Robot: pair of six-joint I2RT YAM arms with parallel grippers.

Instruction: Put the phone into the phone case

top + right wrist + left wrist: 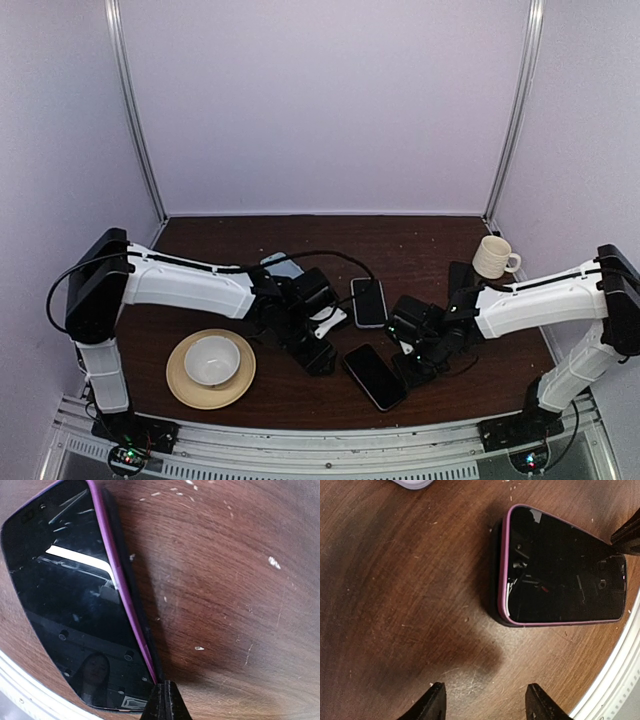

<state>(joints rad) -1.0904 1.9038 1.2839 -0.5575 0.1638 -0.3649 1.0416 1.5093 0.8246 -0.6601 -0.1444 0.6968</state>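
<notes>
The phone (375, 377) lies screen up near the table's front edge, a glossy black slab (565, 575) (65, 610). A thin purplish rim and black outer wall frame it; this is the phone case (503, 580) (122, 585), and the phone sits inside it. My left gripper (318, 355) (485, 687) is open over bare wood just left of the phone, with nothing between its fingers. My right gripper (415, 372) (166, 684) is shut and empty, its tips at the phone's right-hand corner edge.
A second dark phone with a light rim (368, 302) lies behind the cased one. A pale flat thing (283, 265) is half hidden behind my left arm. A bowl (212, 360) sits on a tan plate (180, 385) at the left. A cream mug (493, 257) stands back right.
</notes>
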